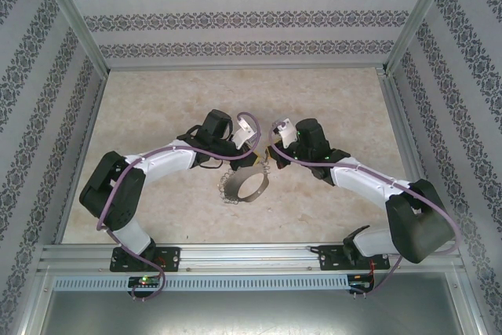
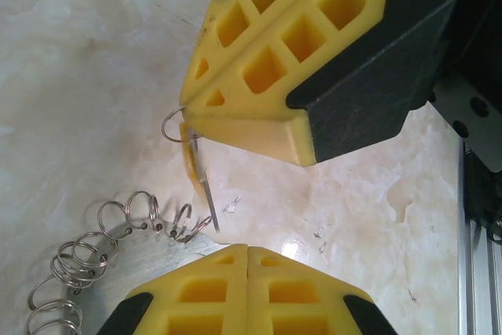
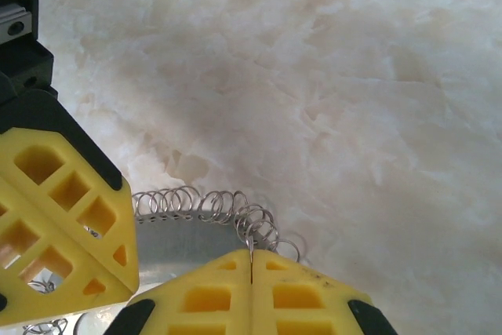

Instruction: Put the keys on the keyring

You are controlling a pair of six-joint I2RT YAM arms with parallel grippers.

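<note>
While your right gripper [image 2: 192,119] pinches the tiny gold-headed, grey-bladed key [image 2: 192,164], your left gripper [image 2: 247,253] has fingers pressed together. Large, silvery, fringed metal keyring [image 3: 196,233] sits mid worktop [image 1: 329,100].

1. My tabletop [image 1: 329,100] is a pale cream slab with a cloudy, marbled pattern. Metal rails [image 1: 235,255] run along its sides and near edge.
2. The keyring [image 1: 249,188], a thin metal band fringed with small wire loops, sits on it near the middle. I cannot tell whether all of it lies flat.
3. A few tiny bright flecks [image 2: 230,206] lie on the surface just beside the ring's fringe.
</note>
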